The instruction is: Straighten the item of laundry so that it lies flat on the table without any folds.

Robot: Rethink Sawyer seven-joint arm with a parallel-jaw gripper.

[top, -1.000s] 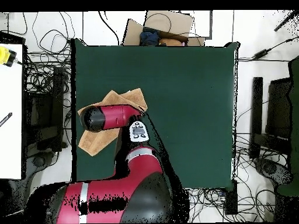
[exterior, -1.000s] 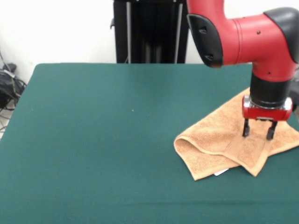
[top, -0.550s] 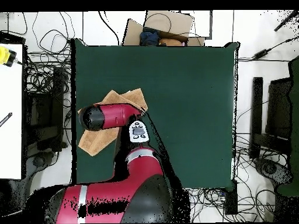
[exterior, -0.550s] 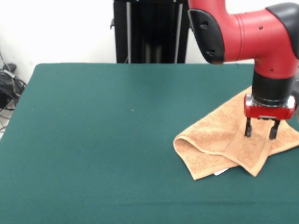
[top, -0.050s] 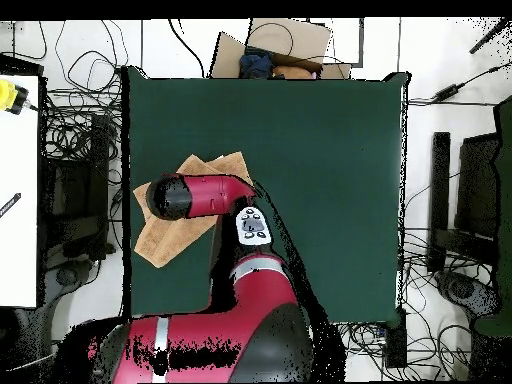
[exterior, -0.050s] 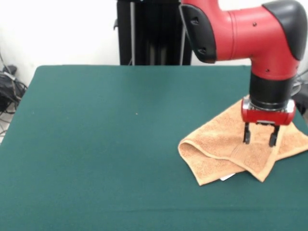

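While the tan-orange hand towel (exterior, -0.050s: 236, 147) lies folded over on itself at one side edge of the green desk (exterior, -0.050s: 120, 144), the straightening is hardly begun. Above the towel's woven band hangs the pincer (exterior, -0.050s: 260, 137), fingers spread apart, holding nothing; every fold remains to be opened.

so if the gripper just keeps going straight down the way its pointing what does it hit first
Most likely the towel. The gripper points straight down with its fingers apart, and folded tan cloth lies right beneath the tips. How much gap remains is hard to judge from the front view. The table sits under the cloth.
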